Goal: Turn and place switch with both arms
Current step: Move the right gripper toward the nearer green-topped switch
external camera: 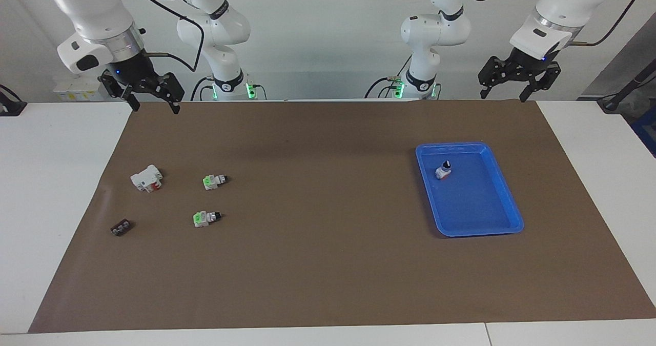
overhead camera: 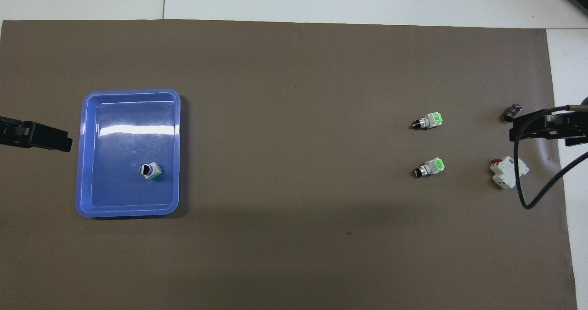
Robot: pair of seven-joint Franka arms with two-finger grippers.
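Two switches with green ends and black knobs lie on their sides on the brown mat toward the right arm's end. One switch is nearer to the robots than the other switch. My right gripper hangs open and empty above the mat's right end. At the other end, my left gripper also hangs open and empty above the mat. Both arms wait, well clear of the switches.
A blue tray toward the left arm's end holds one upright switch, knob up. A white block with a red part and a small dark part lie beside the green switches.
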